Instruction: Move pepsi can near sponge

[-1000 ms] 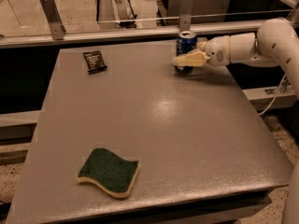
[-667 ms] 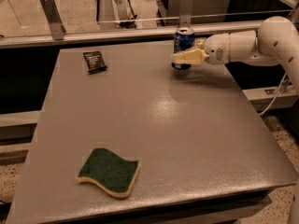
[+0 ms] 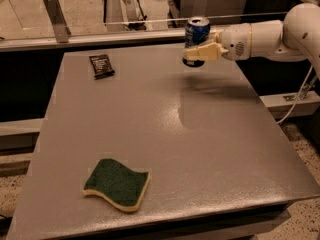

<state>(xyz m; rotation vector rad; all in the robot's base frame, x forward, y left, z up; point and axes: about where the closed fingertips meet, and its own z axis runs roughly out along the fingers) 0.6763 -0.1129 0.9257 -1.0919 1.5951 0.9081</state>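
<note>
Camera view shows the gripper (image 3: 199,52) at the far side of the table (image 3: 215,154), its cream fingers closed around the lower body of the pepsi can (image 3: 196,30). The white arm (image 3: 265,36) reaches in level from the right, so the grasp comes from the side. That suits the job, since a side hold keeps the can upright and lets it be set down later on its own base. A dark patch right under the can is its own base, and the can hangs well clear of the surface.

The sponge (image 3: 116,183) lies flat near the front left corner, green side up, well apart from the can and diagonally across the table from it. A small black packet (image 3: 101,66) rests toward the far left, off to the side of the straight line between can and sponge, so it should not get in the way.

By my judgement the pick is made and the carry is barely begun. What follows calls for a long diagonal sweep toward the front left, then a gentle lowering onto bare table just beside the sponge. Landing on the sponge's wavy edge could tip the can over.
</note>
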